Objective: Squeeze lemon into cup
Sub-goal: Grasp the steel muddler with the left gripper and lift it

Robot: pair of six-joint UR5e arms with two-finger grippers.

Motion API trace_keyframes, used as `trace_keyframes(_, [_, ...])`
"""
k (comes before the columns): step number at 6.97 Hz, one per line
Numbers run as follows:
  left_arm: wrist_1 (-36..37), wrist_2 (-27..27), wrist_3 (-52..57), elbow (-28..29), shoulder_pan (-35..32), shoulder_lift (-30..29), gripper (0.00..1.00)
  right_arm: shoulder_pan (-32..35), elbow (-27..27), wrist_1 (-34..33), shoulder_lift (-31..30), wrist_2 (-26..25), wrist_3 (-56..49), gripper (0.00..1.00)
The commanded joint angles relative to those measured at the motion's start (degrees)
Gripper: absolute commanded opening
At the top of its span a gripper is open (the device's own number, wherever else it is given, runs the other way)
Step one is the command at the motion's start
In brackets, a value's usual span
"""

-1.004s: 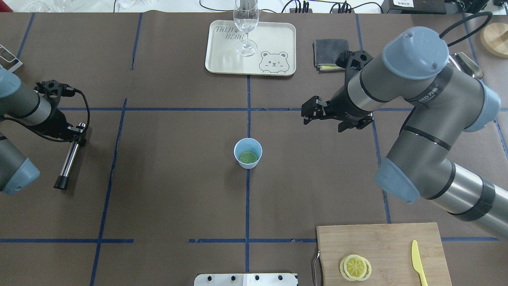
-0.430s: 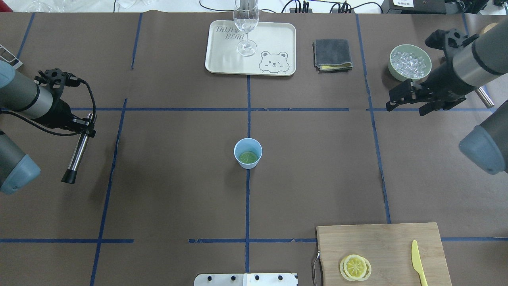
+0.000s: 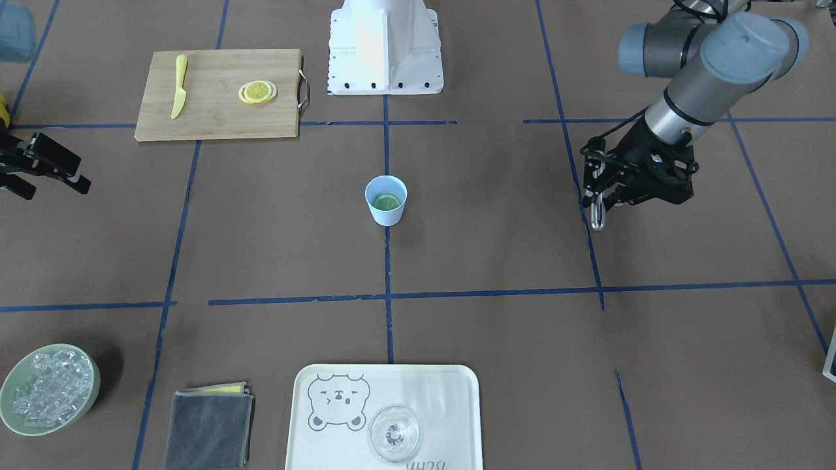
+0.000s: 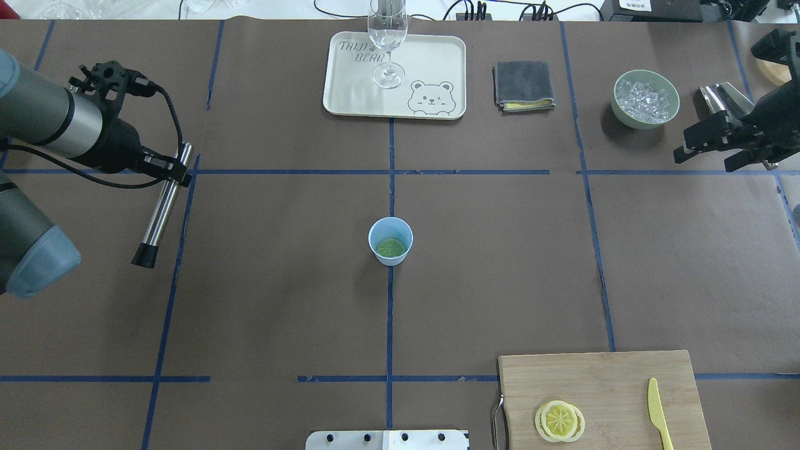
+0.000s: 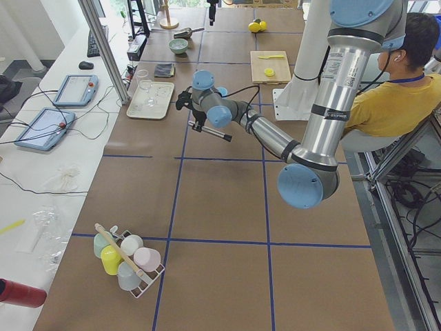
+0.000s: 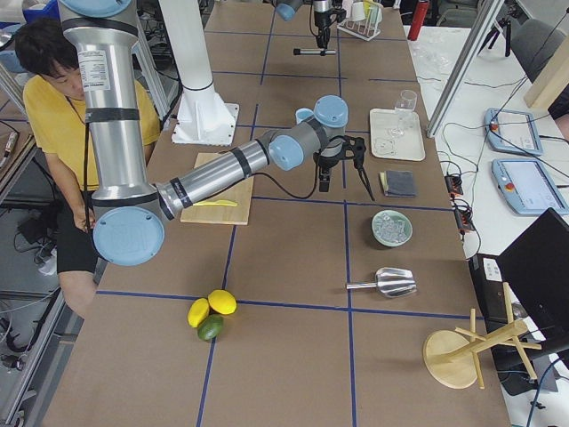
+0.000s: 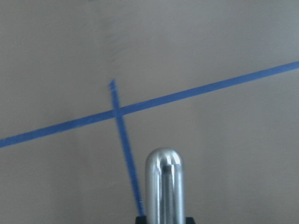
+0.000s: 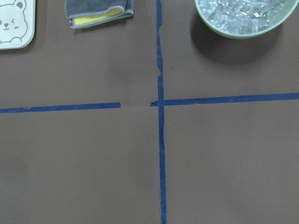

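Observation:
The light-blue cup [image 4: 390, 241] stands at the table's centre, also in the front view [image 3: 385, 200]. A lemon slice [image 4: 391, 248] lies inside it and looks greenish. More lemon slices [image 4: 559, 420] lie stacked on the cutting board [image 4: 600, 381]. My left gripper [image 4: 170, 170] is shut on a steel muddler [image 4: 159, 212] with a black tip, held above the table far left of the cup; the muddler shows in the left wrist view [image 7: 163, 186]. My right gripper [image 4: 703, 159] is open and empty at the far right, near the ice bowl.
A cream tray [image 4: 431, 56] with a clear glass [image 4: 387, 37] sits at the back. A grey towel [image 4: 524, 84], a green bowl of ice [image 4: 645, 99] and a metal scoop [image 4: 725, 100] lie back right. A yellow knife [image 4: 657, 412] lies on the board.
My right arm has pulled back from near the cup to the far right edge. My left arm has moved forward and right with the muddler in it.

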Motion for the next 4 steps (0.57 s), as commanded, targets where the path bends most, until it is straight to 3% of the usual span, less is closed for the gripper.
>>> trace_keyframes(1, [0.86,12.20,0.12,-3.15,4.90,-9.17,0.00,2.08,-0.04,-0.09,-1.45,0.20,-2.01,1.00])
trace_keyframes(3, [-5.50,20.22,-0.40,-3.69,7.46,-13.41,0.00,2.25,-0.13,0.00,-1.79,0.20,-2.10,1.00])
trace_keyframes(4, [-16.34,32.78,-1.53,-3.42,11.74,-13.25,0.00,2.26,-0.13,0.00,-1.88,0.20,-2.10,1.00])
